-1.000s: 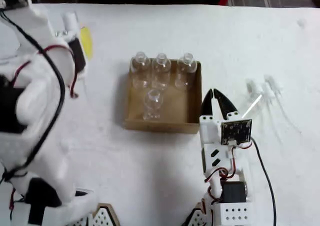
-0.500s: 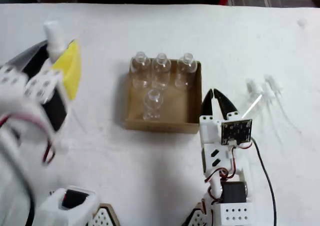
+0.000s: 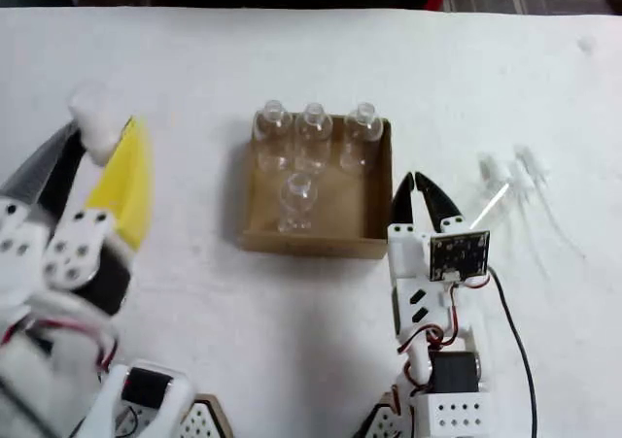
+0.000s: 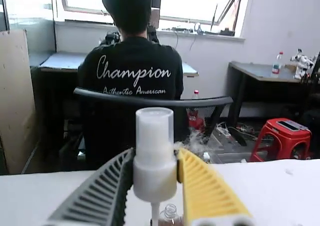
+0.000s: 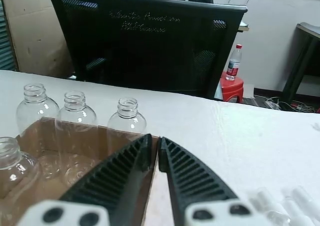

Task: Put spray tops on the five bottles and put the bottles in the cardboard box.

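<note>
Left claw (image 4: 155,156) grips a white, seemingly capped spray top (image 4: 154,136).

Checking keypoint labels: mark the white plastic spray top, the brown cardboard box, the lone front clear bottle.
white plastic spray top (image 4: 154,156): left wrist view, its middle.
brown cardboard box (image 3: 309,242): high view, near wall.
front clear bottle (image 3: 296,205): high view, its body.

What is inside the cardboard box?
Four uncapped clear bottles: three in a row by the far wall, one nearer the middle. Bare box floor shows around them; the floor directly under each is covered.
</note>
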Robot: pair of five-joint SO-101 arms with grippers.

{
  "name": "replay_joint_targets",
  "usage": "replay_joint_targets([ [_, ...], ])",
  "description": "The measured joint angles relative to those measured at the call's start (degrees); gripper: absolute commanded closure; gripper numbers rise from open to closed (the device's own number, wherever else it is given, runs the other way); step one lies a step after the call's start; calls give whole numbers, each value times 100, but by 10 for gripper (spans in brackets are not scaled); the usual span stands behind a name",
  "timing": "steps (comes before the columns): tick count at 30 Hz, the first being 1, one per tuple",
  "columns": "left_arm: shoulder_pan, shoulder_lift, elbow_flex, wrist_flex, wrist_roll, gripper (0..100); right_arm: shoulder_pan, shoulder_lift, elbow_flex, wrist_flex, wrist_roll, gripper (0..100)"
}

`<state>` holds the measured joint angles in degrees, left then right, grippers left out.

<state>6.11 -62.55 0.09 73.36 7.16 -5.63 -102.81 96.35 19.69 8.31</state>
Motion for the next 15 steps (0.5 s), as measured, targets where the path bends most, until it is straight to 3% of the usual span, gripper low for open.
replay_joint_targets([
  [7, -62, -668, 3015, -2971, 0, 979, 0, 0, 0, 0, 0, 977],
  [15, -53, -721, 4941, -5873, 0, 977, 88, 0, 0, 0, 0, 979],
])
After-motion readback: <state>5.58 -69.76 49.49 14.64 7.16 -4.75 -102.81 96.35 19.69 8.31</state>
